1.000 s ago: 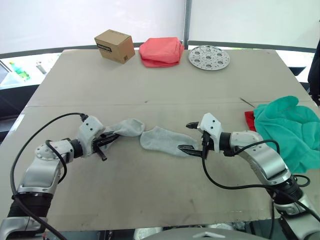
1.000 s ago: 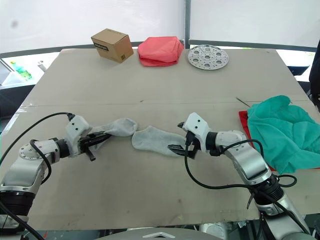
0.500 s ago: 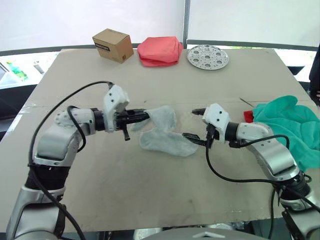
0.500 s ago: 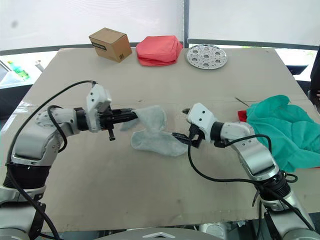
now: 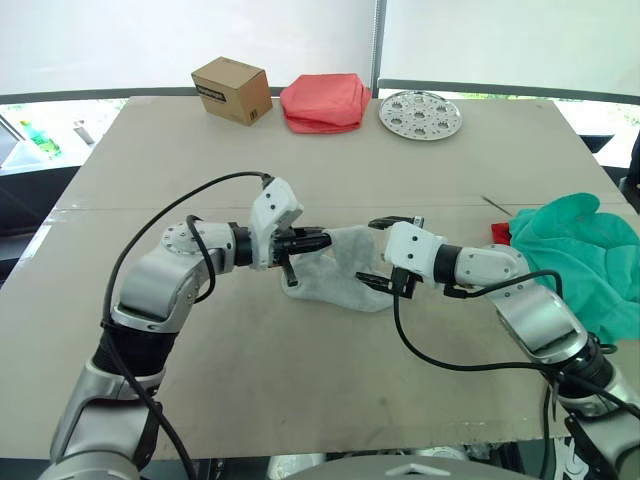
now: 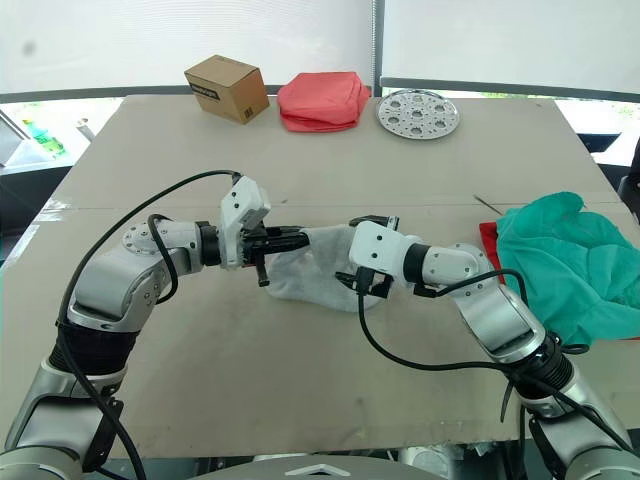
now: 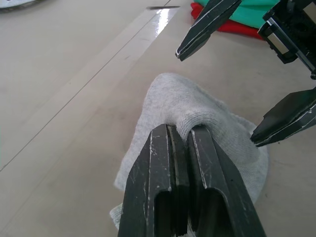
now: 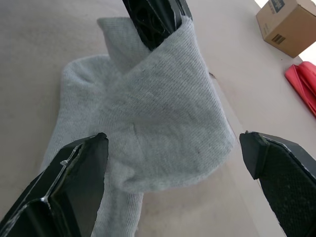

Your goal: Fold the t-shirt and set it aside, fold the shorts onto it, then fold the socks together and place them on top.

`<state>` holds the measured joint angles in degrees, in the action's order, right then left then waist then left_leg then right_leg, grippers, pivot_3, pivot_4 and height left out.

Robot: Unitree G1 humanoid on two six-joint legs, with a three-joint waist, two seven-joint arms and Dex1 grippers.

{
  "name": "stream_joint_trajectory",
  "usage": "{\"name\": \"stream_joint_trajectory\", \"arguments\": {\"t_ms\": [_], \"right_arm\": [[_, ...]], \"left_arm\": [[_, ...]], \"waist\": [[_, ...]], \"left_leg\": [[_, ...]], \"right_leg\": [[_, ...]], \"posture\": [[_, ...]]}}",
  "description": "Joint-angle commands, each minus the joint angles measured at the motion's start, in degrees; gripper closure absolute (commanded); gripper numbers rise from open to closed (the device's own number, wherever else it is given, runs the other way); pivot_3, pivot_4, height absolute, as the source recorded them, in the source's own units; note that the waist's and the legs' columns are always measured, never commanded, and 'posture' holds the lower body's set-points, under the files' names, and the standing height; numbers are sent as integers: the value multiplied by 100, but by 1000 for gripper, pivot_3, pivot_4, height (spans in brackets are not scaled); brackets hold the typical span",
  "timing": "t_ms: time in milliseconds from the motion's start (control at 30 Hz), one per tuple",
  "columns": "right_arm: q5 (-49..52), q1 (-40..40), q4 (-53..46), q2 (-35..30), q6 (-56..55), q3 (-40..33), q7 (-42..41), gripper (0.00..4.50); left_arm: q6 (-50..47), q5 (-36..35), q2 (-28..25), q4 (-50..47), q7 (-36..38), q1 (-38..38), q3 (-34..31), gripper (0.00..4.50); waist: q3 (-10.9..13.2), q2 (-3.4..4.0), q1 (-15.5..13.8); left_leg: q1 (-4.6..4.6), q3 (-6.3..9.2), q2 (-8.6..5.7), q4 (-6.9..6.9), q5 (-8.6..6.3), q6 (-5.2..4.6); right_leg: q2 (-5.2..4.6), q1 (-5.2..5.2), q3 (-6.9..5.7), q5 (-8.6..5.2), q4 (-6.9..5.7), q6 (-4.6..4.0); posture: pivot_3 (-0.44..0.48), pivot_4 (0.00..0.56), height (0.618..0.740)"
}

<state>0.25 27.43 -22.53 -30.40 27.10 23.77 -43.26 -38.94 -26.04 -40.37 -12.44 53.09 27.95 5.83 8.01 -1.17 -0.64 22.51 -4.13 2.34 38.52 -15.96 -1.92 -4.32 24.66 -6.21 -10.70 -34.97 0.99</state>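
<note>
**Socks stacked at frame centre, left claw pinching the upper one**

Risk: the upper sock [image 5: 345, 243] is draped unevenly across the lower sock [image 5: 335, 290]. If the left claw [image 5: 318, 240] lets go now, I judge the pair will sit crossed rather than matched. A drag by either arm could also pull the lower sock along the tabletop [image 5: 300, 400].

Left claw: clamped on a fold of the upper sock, fingers pressed together with grey knit bunched between them.

Right claw [image 5: 385, 252]: spread wide, holding nothing, one finger above the socks' right edge and one low beside it; contact with the fabric cannot be told.

Shorts [image 5: 580, 255] lie bunched at the right edge over the t-shirt [image 5: 499, 232], of which a red corner shows.
</note>
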Motion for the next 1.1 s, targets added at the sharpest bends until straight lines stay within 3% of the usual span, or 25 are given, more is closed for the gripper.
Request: {"name": "stream_joint_trajectory", "arguments": {"t_ms": [33, 267, 433, 633, 800, 900, 1000, 1100], "right_arm": [[208, 33, -446, -42, 58, -201, -194, 0], [108, -29, -453, -87, 73, -113, -227, 0], [369, -417, -751, -218, 403, -550, -182, 0], [394, -879, -899, -619, 463, -807, -244, 0], [494, -996, -951, -499, 725, -826, -90, 0], [780, -1067, -994, -196, 1239, -865, 76, 0], [1699, -1012, -1070, 675, 2537, -1234, 352, 0], [2242, -868, -1027, 1105, 3303, -1414, 414, 0]], "left_arm": [[-101, 16, 79, -62, -122, 195, -51, 4488], [-103, 119, 45, -71, -82, 139, 31, 4488], [272, 256, -114, -255, 92, -254, 21, 4488], [1266, 1034, -83, -315, -2, -1068, 496, 4488], [2065, 1643, -254, -46, 115, -1292, 750, 4488], [1859, 1331, -187, -44, 169, -1212, 430, 3361], [1295, 245, -265, -224, 558, -1265, -383, 2058], [679, -496, -521, -226, 857, -1320, -991, 2058]], "waist": [[0, 0, -5], [0, -1, -5], [-1, -1, -8], [-2, -2, -14], [-2, -1, -16], [-3, -3, -16], [-5, -8, -6], [-4, -5, 7]], "left_leg": [[0, 1, 0, 0, 0, 0], [0, 1, 0, 2, 0, 0], [0, 0, 0, 2, 0, 1], [-7, -3, -1, 5, -1, -1], [-8, 0, 3, 5, -14, -23], [-7, 0, 3, 5, -16, -26], [-6, 2, 7, 5, -15, -26], [-7, 1, 27, 6, -6, -9]], "right_leg": [[0, 0, 0, 0, 0, 0], [0, -1, 0, 0, -2, 0], [0, -1, 1, 1, -2, -3], [-3, -8, 2, 0, 1, -2], [0, -7, 0, -1, -2, -4], [-2, -7, -1, -2, -2, -5], [0, -5, -2, 0, -4, -3], [14, -5, -1, 9, -5, -17]], "posture": [[0, 150, 740], [0, 150, 740], [0, 150, 740], [0, 150, 740], [0, 150, 740], [0, 150, 740], [0, 150, 740], [0, 150, 740]]}}
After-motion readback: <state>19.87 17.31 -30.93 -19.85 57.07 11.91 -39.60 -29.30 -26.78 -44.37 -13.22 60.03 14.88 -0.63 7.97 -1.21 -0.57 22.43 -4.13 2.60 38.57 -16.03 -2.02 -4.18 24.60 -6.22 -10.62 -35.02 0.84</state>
